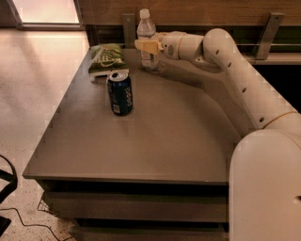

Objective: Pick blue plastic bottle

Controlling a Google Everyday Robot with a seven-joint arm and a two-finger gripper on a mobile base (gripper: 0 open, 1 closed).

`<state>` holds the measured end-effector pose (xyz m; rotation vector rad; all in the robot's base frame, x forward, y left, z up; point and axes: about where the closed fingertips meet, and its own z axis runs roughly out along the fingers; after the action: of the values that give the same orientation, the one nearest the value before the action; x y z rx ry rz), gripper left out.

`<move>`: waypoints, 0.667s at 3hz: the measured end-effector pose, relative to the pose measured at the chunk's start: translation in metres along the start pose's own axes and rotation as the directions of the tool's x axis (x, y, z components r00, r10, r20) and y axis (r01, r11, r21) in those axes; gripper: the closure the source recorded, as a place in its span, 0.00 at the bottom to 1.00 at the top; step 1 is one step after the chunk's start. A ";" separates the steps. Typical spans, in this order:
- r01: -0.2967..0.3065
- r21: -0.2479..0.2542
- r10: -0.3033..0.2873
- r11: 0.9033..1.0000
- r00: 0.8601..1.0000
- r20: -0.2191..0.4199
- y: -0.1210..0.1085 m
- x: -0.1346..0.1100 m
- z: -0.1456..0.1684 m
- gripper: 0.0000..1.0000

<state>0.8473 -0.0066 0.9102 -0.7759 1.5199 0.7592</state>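
Blue plastic bottle (146,29), tall, clear, white-capped, stands upright right at my cream gripper claw (145,46), seemingly touching mid-body; whether I hold it I cannot tell.

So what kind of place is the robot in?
Probably an office break area or snack lounge. A grey table holds a green snack bag, a dark blue drink can and the blue plastic bottle, with the gripper right at the bottle. A wood-panelled wall stands behind.
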 end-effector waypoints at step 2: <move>-0.002 -0.009 0.002 1.000 1.000 -0.001 0.004 0.001 0.006 1.00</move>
<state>0.8470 0.0006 0.9089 -0.7822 1.5192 0.7678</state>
